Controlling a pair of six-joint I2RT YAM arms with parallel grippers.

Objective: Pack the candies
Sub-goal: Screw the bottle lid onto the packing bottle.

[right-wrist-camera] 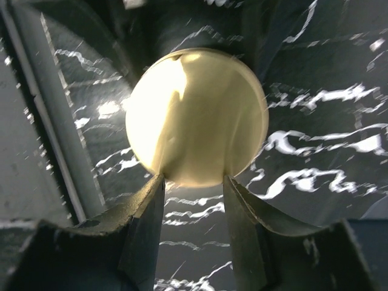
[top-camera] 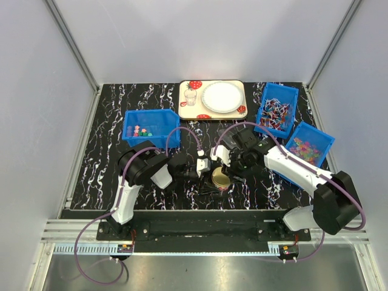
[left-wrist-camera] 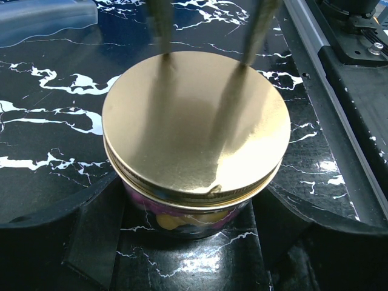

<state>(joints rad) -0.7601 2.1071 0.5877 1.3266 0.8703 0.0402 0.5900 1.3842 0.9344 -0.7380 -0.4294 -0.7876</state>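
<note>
Candies (left-wrist-camera: pixel 160 215) fill the jar (left-wrist-camera: pixel 230 212) at the tabletop's (left-wrist-camera: pixel 48 151) near centre, under a gold lid (left-wrist-camera: pixel 194 127). Left tool (left-wrist-camera: pixel 188 239) clasps the jar. Right tool (right-wrist-camera: pixel 193 180) is half spread, tips on the lid: best turned level, jar held firm.

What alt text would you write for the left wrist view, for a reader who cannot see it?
A jar with a gold lid stands on a black marbled table, gripped at its sides by the left gripper. Bright candies show through the glass under the lid. The right gripper, blurred and open, meets the lid's far edge.
</note>
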